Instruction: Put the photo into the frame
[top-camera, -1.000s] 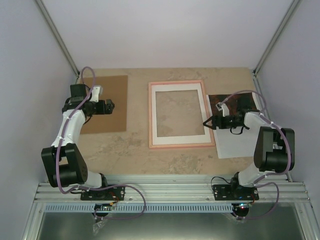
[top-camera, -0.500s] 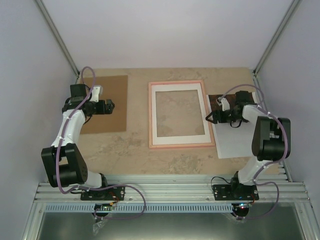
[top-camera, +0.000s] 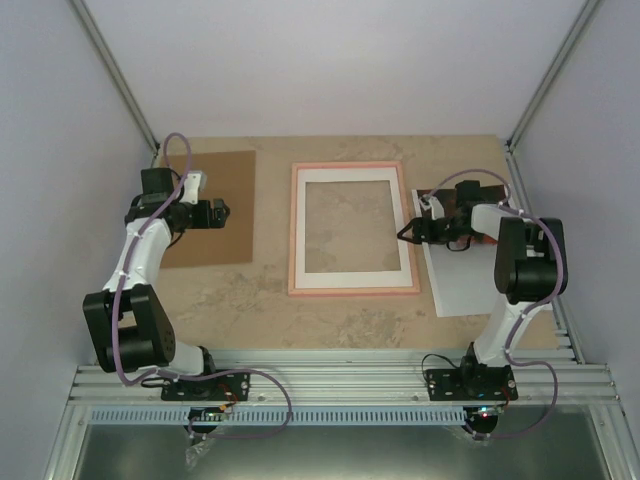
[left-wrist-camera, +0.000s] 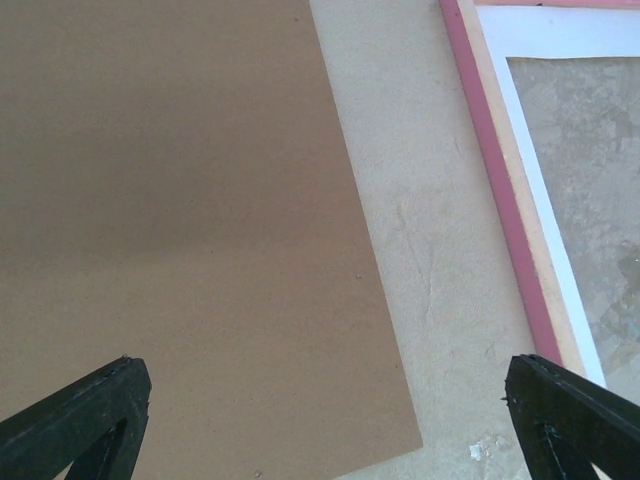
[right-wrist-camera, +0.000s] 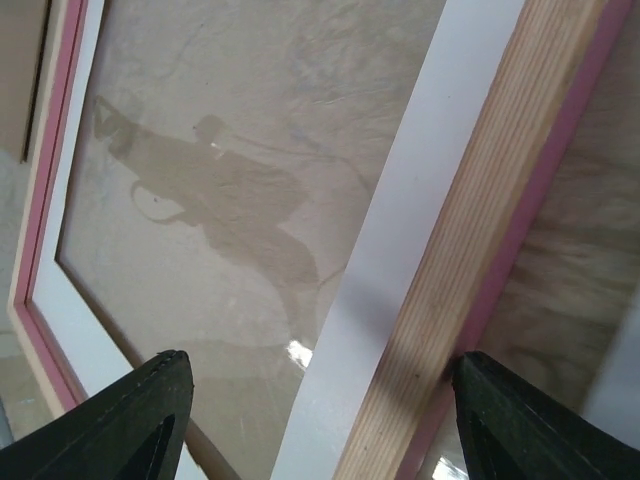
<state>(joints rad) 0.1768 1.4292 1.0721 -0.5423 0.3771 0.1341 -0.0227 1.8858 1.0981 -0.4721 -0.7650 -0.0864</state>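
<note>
The pink frame (top-camera: 348, 166) lies flat mid-table with a white mat and a clear pane. The photo (top-camera: 462, 285) lies to its right, with its dark red end far and its pale end near, partly under my right arm. My right gripper (top-camera: 408, 235) is open and low at the frame's right edge. In the right wrist view my right gripper (right-wrist-camera: 320, 425) straddles the wooden rim (right-wrist-camera: 490, 230), one finger (right-wrist-camera: 545, 420) against the pink outer side. My left gripper (top-camera: 222, 212) is open and empty over the brown backing board (top-camera: 225, 190).
In the left wrist view my left gripper (left-wrist-camera: 325, 430) hangs over the board's (left-wrist-camera: 180, 230) near right corner, with the frame's left rail (left-wrist-camera: 500, 200) to its right. Grey walls and metal posts enclose the table. An aluminium rail runs along the near edge.
My right gripper moved down and left along the frame's right edge, and the frame slid a little to the left. The left arm has not moved.
</note>
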